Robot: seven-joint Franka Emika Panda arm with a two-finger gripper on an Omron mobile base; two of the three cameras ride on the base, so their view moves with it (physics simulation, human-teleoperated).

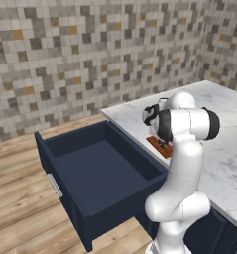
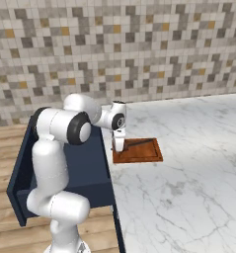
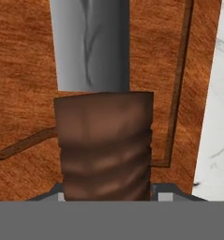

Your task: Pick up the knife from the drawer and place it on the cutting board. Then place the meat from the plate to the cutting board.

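Holding knife (image 3: 102, 122) by handle, gripper (image 2: 119, 145) hangs low over cutting board (image 2: 144, 153), near its 9 o'clock edge. Drawer (image 1: 97, 173) stands open. Best to lower gently, lay blade flat inside groove, then release.

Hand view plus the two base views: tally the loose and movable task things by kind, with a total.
Knife, between the jaws, over the board: 1
Cutting board, on the marble counter: 1
Drawer, pulled open: 1
Total: 3
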